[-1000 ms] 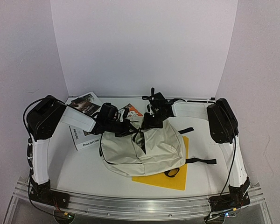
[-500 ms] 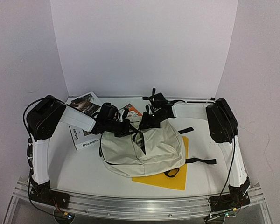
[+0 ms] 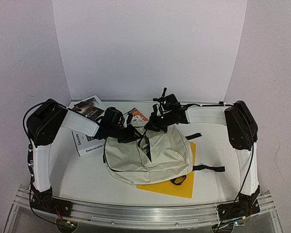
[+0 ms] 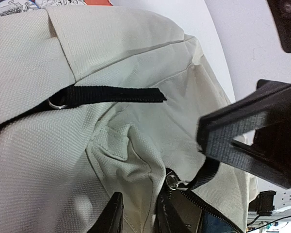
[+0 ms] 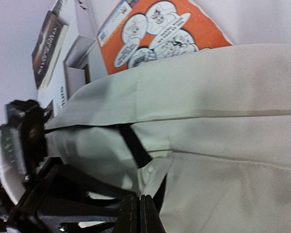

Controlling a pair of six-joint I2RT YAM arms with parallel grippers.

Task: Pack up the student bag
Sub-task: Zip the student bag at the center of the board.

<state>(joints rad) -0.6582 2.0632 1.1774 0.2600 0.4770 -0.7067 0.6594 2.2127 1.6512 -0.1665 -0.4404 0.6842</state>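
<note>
My right gripper (image 5: 138, 216) is sitting at the bottom edge of its wrist view, fingers pressed together and seemingly pinching the black zipper pull (image 4: 203, 174). My left gripper (image 4: 138, 216) is holding its fingers slightly apart around a fold of cream cloth; I cannot tell whether it is gripping. The student bag (image 3: 148, 155) is lying in the centre of the overhead frame on a yellow sheet (image 3: 177, 187), with an orange comic booklet (image 5: 160, 29) showing just above it.
</note>
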